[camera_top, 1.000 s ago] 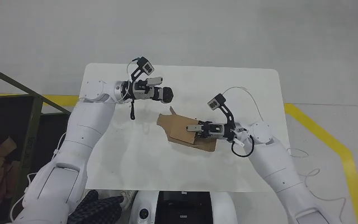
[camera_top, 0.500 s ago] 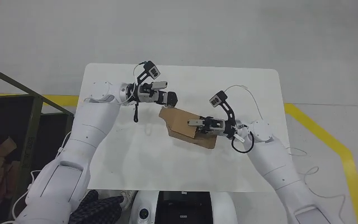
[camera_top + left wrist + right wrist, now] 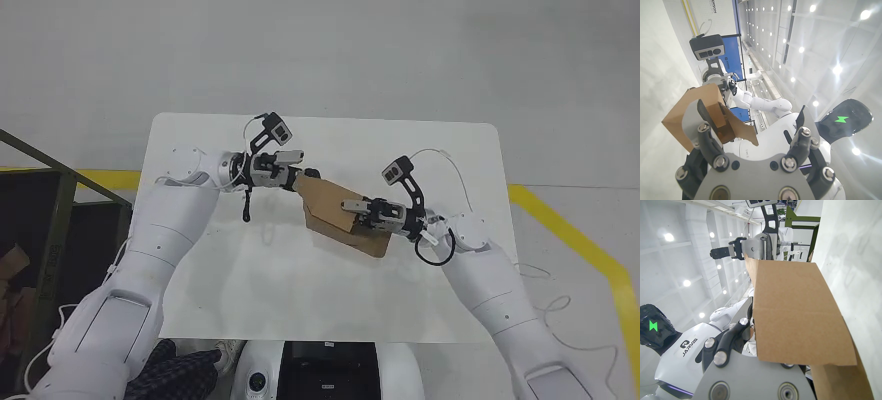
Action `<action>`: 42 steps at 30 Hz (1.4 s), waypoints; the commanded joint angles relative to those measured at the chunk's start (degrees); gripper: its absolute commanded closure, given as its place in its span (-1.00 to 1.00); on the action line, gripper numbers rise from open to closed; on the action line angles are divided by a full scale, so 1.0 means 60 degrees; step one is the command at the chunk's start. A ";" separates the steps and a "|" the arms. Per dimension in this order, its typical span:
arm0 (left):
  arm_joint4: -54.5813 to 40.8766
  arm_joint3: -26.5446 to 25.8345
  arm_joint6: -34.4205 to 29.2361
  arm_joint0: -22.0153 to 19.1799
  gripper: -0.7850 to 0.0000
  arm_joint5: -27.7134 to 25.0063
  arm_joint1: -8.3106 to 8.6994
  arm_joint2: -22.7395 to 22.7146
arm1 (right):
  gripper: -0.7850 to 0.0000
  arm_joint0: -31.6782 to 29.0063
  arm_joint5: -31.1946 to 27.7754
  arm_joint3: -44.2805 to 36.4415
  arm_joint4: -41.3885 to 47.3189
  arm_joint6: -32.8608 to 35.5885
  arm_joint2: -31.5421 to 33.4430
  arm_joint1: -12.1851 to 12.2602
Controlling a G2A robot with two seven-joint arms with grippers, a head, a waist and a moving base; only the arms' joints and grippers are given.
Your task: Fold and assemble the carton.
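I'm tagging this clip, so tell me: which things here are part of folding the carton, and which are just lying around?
Part of the job: carton; left gripper, open at its end; right gripper, clamped on it; table underneath.
Lying about: green frame, cardboard scraps and yellow floor line, all off the table.

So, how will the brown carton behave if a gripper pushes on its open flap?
The carton is probably light: it looks like thin card and is hollow inside. Its loose flap would likely bend at the crease rather than resist. The folded body seems stiffer, since its edges look straight.
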 commanded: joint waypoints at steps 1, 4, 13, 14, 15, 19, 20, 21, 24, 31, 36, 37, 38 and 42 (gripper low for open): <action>-0.0008 -0.0023 0.0000 -0.0001 -1.00 0.0029 -0.0018 0.0046 | 1.00 0.0015 0.0010 0.0008 0.0023 -0.0054 0.0002 -0.0010; -0.0021 -0.0031 -0.0001 -0.0015 -1.00 0.0024 -0.0043 0.0095 | 1.00 0.0027 -0.0004 0.0001 0.0031 -0.0108 0.0016 -0.0021; 0.0004 0.0086 -0.0063 -0.0084 -1.00 0.0000 -0.0051 0.0047 | 1.00 -0.0028 0.0003 -0.0010 0.0016 -0.0121 0.0135 -0.0008; 0.0008 0.0105 -0.0058 -0.0081 -1.00 -0.0016 -0.0037 -0.0005 | 1.00 -0.0040 0.0006 -0.0010 0.0016 -0.0095 0.0164 -0.0001; 0.0013 0.0113 -0.0051 -0.0070 -1.00 -0.0033 -0.0020 -0.0065 | 1.00 -0.0052 0.0011 -0.0010 0.0018 -0.0066 0.0193 0.0007; 0.0060 0.0016 -0.0059 0.0009 -1.00 -0.0035 0.0062 -0.0309 | 1.00 -0.0108 0.0019 -0.0009 -0.0003 -0.0022 0.0311 0.0038; 0.0076 -0.0029 -0.0059 0.0036 -1.00 -0.0019 0.0081 -0.0361 | 1.00 -0.0115 0.0007 -0.0010 -0.0020 -0.0025 0.0342 0.0046; 0.0092 -0.0080 -0.0051 0.0065 -1.00 -0.0007 0.0098 -0.0408 | 1.00 -0.0126 0.0010 -0.0010 -0.0025 -0.0028 0.0369 0.0052; 0.0120 -0.0221 -0.0041 0.0154 -1.00 0.0054 0.0136 -0.0498 | 1.00 -0.0159 0.0020 -0.0019 -0.0025 -0.0074 0.0454 0.0069; 0.0125 -0.0422 -0.0057 0.0282 -1.00 0.0133 0.0173 -0.0582 | 1.00 -0.0240 0.0038 -0.0119 -0.0040 -0.0155 0.0587 0.0097; 0.0100 -0.0474 -0.0111 0.0309 -1.00 0.0220 0.0169 -0.0541 | 1.00 -0.0285 0.0076 -0.0204 -0.0054 -0.0208 0.0590 0.0095; 0.0090 -0.0483 -0.0135 0.0309 -1.00 0.0244 0.0161 -0.0511 | 1.00 -0.0290 0.0090 -0.0215 -0.0044 -0.0210 0.0574 0.0090; 0.0081 -0.0499 -0.0159 0.0303 -1.00 0.0280 0.0151 -0.0467 | 1.00 -0.0287 0.0103 -0.0222 -0.0048 -0.0213 0.0560 0.0085; 0.0059 -0.0551 -0.0159 0.0270 -1.00 0.0336 0.0115 -0.0289 | 1.00 -0.0257 0.0097 -0.0183 -0.0052 -0.0232 0.0540 0.0072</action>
